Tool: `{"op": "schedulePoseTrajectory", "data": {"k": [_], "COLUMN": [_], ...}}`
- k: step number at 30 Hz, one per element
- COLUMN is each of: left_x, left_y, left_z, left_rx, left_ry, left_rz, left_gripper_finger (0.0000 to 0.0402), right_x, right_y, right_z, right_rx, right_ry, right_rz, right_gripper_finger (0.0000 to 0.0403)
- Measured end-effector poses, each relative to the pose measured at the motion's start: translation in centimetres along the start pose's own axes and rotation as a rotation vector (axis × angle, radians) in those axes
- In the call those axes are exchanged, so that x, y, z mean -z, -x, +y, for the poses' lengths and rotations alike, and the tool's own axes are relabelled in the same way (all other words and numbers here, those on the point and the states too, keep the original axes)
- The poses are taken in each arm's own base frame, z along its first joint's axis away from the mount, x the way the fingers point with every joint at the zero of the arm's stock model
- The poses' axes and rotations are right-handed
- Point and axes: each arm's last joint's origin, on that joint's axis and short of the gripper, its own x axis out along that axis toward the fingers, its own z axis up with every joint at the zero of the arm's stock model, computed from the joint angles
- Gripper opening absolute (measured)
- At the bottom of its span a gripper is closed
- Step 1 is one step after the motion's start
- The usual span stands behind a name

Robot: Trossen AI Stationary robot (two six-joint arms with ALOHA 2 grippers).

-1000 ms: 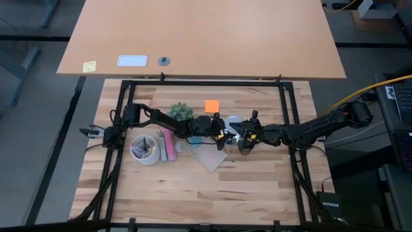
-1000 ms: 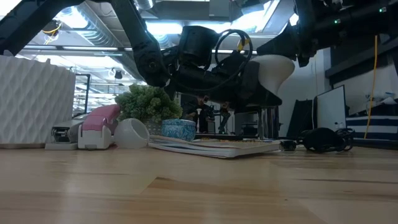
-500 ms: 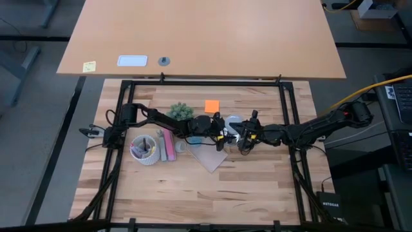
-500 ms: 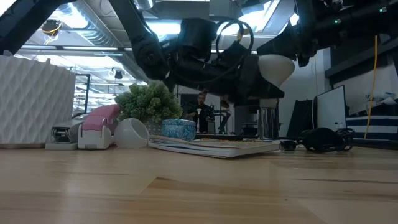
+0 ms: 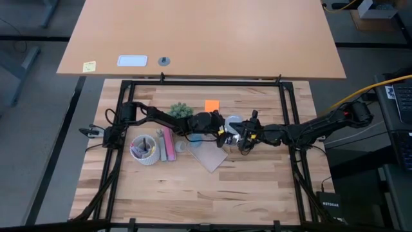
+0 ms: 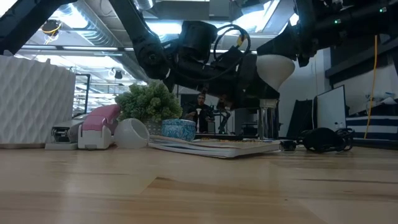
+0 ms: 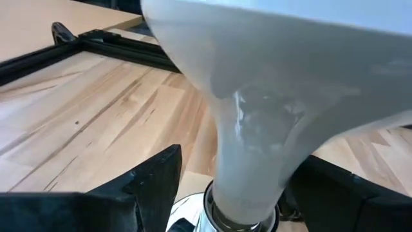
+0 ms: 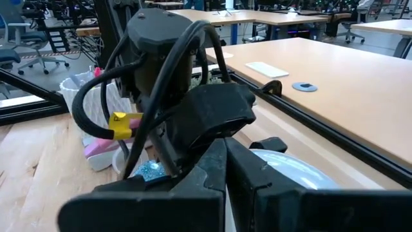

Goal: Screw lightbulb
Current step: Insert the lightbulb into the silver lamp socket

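The lightbulb [image 7: 257, 122] stands upright near the table's middle. Its frosted white globe [image 6: 274, 66] is on top, and its neck goes down into the shiny silver socket [image 7: 199, 216]. My left gripper [image 7: 238, 187] reaches in from the table's left and is open. Its two dark fingers [image 7: 151, 183] stand on either side of the bulb's neck, and a gap shows at the nearer one. My right gripper [image 8: 225, 174] comes from the table's right and is shut, close beside the globe [image 8: 290, 174]. From above, both grippers meet at the bulb [image 5: 233, 122]. My right gripper's shut fingers [image 8: 215, 174] lie right next to the bulb's globe, nearly level, coming from the table's right. Its own fingers hide the spot, so I cannot tell whether it touches the globe.
A white ribbed cup [image 5: 145, 149], a pink stapler [image 5: 168, 145], a green plant [image 5: 181, 111] and a small blue bowl [image 6: 178, 129] stand left of the bulb. A flat book [image 5: 209, 156] lies nearer, an orange note [image 5: 212, 106] farther. A black cord [image 6: 320, 140] lies to the right.
In the low view, the left gripper's dark finger that covered the bulb's neck has come off it, and the neck and socket now show. The bulb has stayed upright in the socket.
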Motion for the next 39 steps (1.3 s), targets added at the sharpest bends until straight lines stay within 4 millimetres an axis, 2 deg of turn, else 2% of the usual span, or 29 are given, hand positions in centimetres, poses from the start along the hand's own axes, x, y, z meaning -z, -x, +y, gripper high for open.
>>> {"op": "schedulePoseTrajectory", "data": {"k": [12, 18, 21, 26, 29, 33, 39], "left_x": [0.4, 0.5, 0.9, -1.1, -1.5, -3.3, -4.4], "left_y": [0.0, 0.0, 0.3, 1.7, 2.4, 3.4, 4.6], "left_z": [-0.2, 0.4, 0.7, 0.4, 0.3, 0.0, -0.4], "left_rx": [0.058, 0.043, 0.029, 0.026, 0.024, 0.031, 0.025], "left_ry": [0.01, 0.004, -0.003, -0.098, -0.107, -0.152, -0.118], "left_rz": [0.056, 0.093, 0.164, 0.252, 0.296, 0.286, 0.333], "left_gripper_finger": [0.0263, 0.0263, 0.0263, 0.0263, 0.0263, 0.0263, 0.0263], "right_x": [0.0, 0.0, 0.0, 0.0, 0.0, 0.0, 0.0], "right_y": [0.0, 0.0, 0.0, 0.0, 0.0, 0.0, 0.0], "right_z": [0.0, 0.0, 0.0, 0.0, 0.0, 0.0, 0.0], "right_rx": [0.0, 0.0, -0.001, -0.002, -0.003, -0.006, -0.006], "right_ry": [0.0, 0.001, 0.0, -0.002, -0.002, -0.002, -0.002], "right_rz": [0.001, 0.001, 0.001, -0.005, -0.007, -0.006, -0.007], "right_gripper_finger": [0.0005, 0.0005, 0.0005, 0.0005, 0.0005, 0.0005, 0.0005]}}
